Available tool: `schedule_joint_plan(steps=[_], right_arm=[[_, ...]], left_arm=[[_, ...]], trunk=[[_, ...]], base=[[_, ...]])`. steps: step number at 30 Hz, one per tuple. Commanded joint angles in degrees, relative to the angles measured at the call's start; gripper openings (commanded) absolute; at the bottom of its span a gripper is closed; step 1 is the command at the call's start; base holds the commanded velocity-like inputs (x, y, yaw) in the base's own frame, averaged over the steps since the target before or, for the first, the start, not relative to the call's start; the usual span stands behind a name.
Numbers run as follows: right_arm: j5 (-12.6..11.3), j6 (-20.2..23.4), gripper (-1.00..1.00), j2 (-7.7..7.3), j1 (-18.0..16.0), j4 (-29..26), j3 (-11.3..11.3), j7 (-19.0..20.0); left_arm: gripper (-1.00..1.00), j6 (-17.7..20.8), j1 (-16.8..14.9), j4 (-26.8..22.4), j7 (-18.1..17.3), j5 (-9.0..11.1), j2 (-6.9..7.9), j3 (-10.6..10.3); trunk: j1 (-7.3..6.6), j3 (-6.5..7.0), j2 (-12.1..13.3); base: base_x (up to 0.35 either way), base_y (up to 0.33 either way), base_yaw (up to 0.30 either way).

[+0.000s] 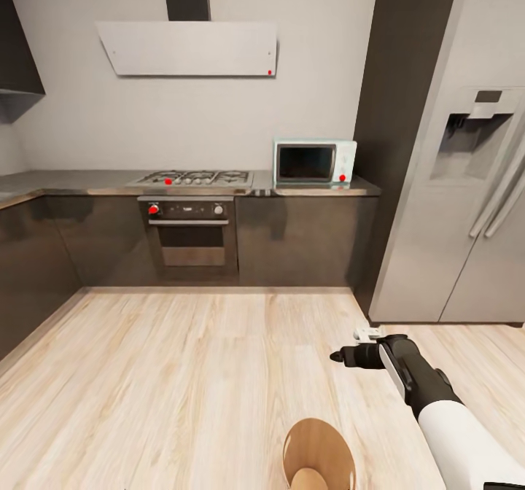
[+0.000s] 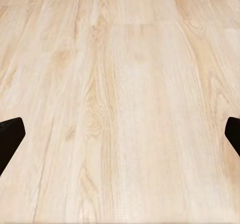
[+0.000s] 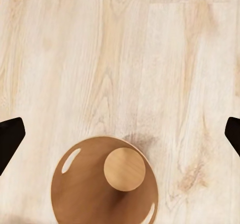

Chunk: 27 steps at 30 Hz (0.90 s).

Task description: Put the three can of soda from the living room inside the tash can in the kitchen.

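Note:
I am in the kitchen. The tash can (image 1: 319, 452) stands on the wood floor at the bottom of the head view, round, with a brown inside. From above, the tash can (image 3: 85, 189) shows a paler round bottom and nothing orange in it. My right gripper (image 1: 348, 351) hangs over the floor just beyond and right of the bin. In its wrist view the right gripper (image 3: 120, 134) is open, with its dark fingertips (image 3: 10, 136) far apart. My left gripper (image 2: 120, 134) is open over bare floor. The cans of soda are out of view.
Dark cabinets run along the back wall with a gas hob (image 1: 193, 178), an oven (image 1: 191, 231) and a pale microwave (image 1: 315, 162). A white hood (image 1: 188, 49) hangs above. A large steel fridge (image 1: 467, 184) stands at the right. More cabinets (image 1: 29, 257) line the left.

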Motion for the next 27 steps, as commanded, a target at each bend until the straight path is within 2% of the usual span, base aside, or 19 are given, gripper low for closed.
schedule_joint_plan(steps=[1, 11, 18, 27], right_arm=[[0.0, 0.0, 1.00, -0.02, 0.0, 0.0, 0.0, 0.0], [0.1, 0.1, 1.00, -0.09, 0.0, 0.5, 0.1, -0.1], [0.5, -1.1, 1.00, -0.07, 0.3, 10.6, 0.2, -1.0], [0.6, -6.1, 1.00, -0.65, 0.5, 18.9, 0.3, -1.1]], left_arm=[[1.00, 0.0, 0.0, 0.0, 0.0, 0.0, 0.00, 0.0], [1.00, 0.0, 0.0, 0.2, 0.0, 0.0, 0.00, 0.0], [1.00, 0.0, 0.0, 0.2, 0.0, 0.0, -0.03, -0.2], [1.00, -0.1, 0.0, 0.2, 0.0, 0.1, -0.02, -0.3]], trunk=[[0.23, -0.18, -0.4], [2.42, -1.98, -4.4], [3.96, -3.24, -7.2], [5.94, -4.85, -10.8]], base=[[0.000, 0.000, 0.000], [0.000, 0.000, 0.000], [0.000, 0.000, 0.000], [0.000, 0.000, 0.000]])
